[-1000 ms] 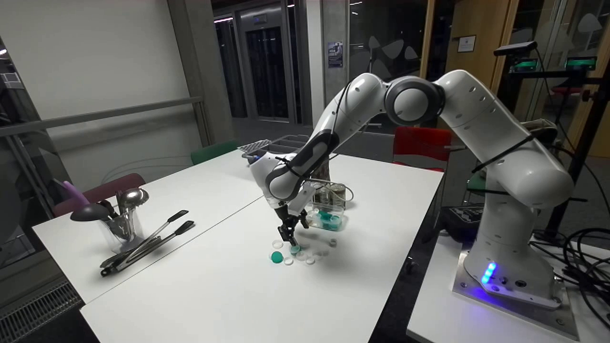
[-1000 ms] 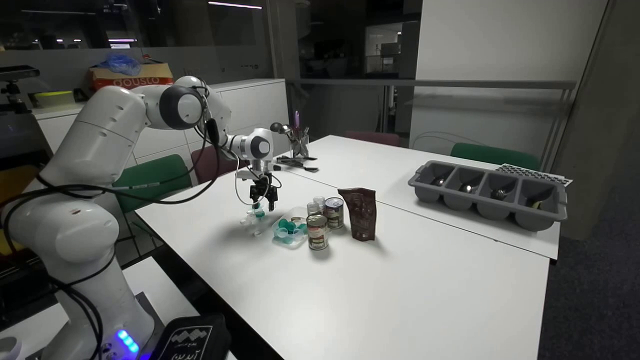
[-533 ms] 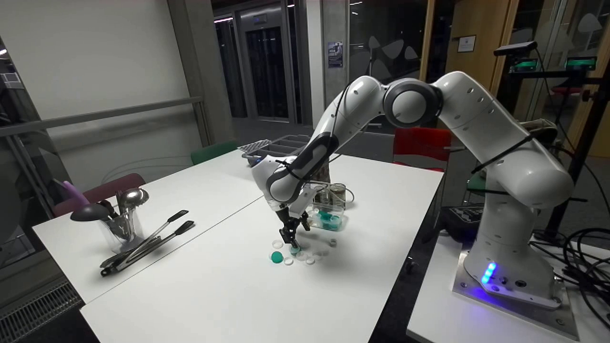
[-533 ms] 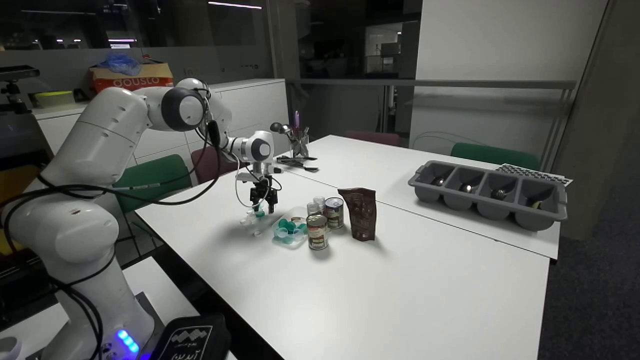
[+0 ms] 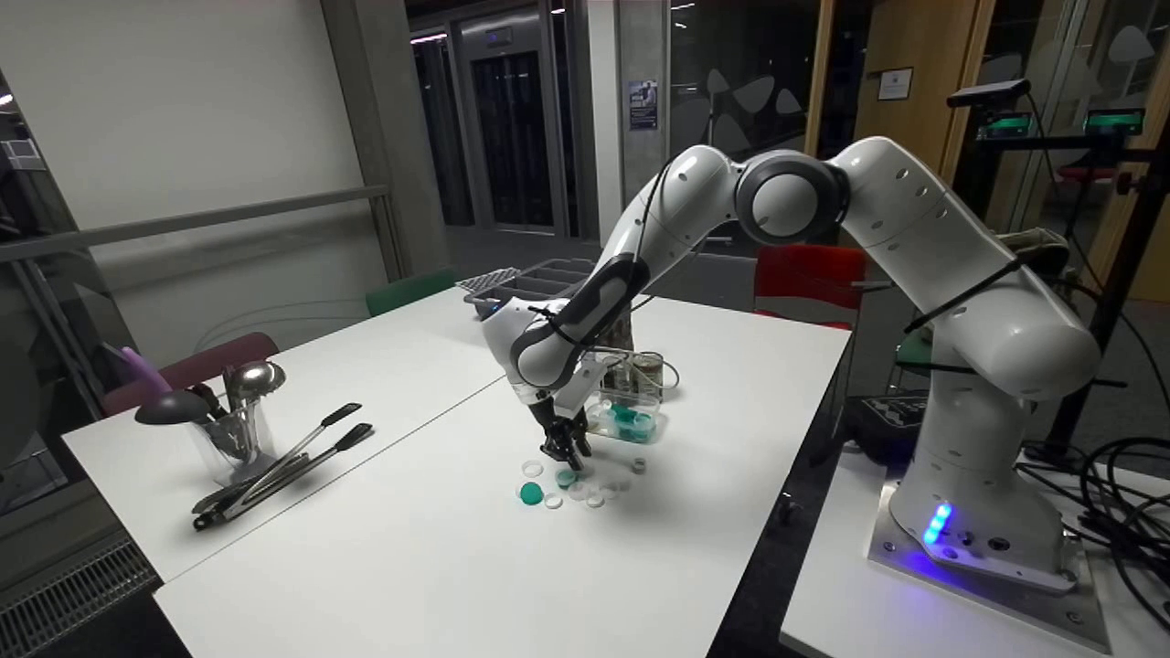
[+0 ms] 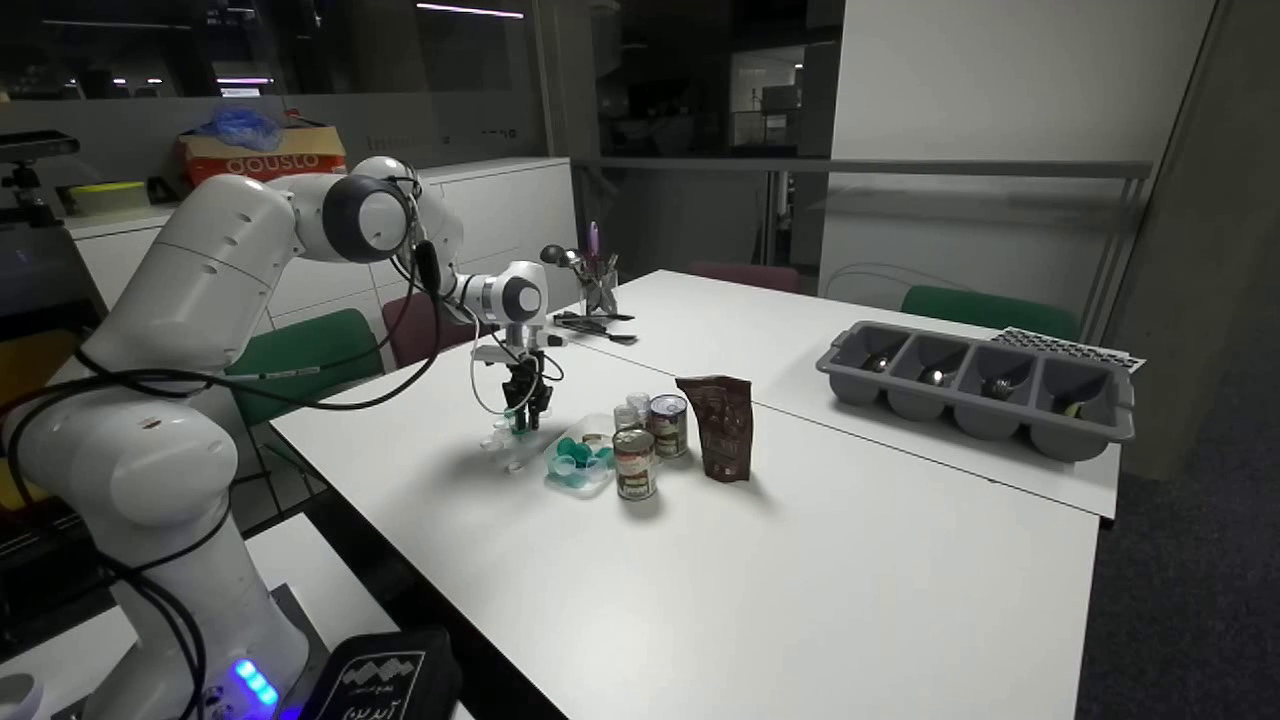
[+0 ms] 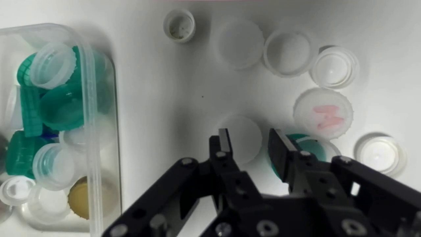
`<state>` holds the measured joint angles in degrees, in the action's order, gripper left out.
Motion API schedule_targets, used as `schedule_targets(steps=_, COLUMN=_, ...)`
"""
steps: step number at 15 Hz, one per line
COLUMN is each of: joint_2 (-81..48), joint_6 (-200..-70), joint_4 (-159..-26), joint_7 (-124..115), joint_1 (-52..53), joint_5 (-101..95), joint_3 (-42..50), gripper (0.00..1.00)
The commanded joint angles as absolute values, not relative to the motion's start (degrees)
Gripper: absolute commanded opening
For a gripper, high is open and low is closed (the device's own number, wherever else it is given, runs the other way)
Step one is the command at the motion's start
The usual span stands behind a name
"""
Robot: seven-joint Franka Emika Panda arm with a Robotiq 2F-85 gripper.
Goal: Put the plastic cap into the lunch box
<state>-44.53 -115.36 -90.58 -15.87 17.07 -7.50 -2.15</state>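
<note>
partway parted, the gripper [image 7: 249, 131] stands over a pale cap [image 7: 246, 141], contact unclear.

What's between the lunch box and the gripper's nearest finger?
In the wrist view, bare white tabletop lies between the clear plastic lunch box and the nearer finger of the gripper.

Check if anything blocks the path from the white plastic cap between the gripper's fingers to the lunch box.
Between the white plastic cap and the lunch box, the wrist view shows no loose object. Only the box's clear side wall bars the way, so the cap likely needs lifting over it.
</note>
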Motion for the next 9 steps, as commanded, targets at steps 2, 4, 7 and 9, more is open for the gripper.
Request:
schedule_targets(steps=2, joint_2=-44.1, joint_6=-113.5, joint_4=-90.0, joint_7=-14.3, joint_1=16.1, joint_5=-6.5, joint_3=-3.0, gripper=0.54)
schedule_targets(steps=4, joint_2=-44.0, joint_6=-113.4, joint_4=-90.1, joint_7=-14.3, joint_1=16.0, joint_5=-6.5, joint_3=-3.0, gripper=0.62)
schedule_targets(steps=7, joint_2=-43.8, joint_6=-113.5, joint_4=-90.3, joint_7=-14.4, joint_1=16.1, joint_5=-6.5, joint_3=-3.0, gripper=0.85)
schedule_targets(steps=9, joint_2=-43.8, joint_6=-113.4, joint_4=-90.3, joint_7=-14.4, joint_1=16.1, joint_5=-6.5, joint_3=-3.0, gripper=1.0)
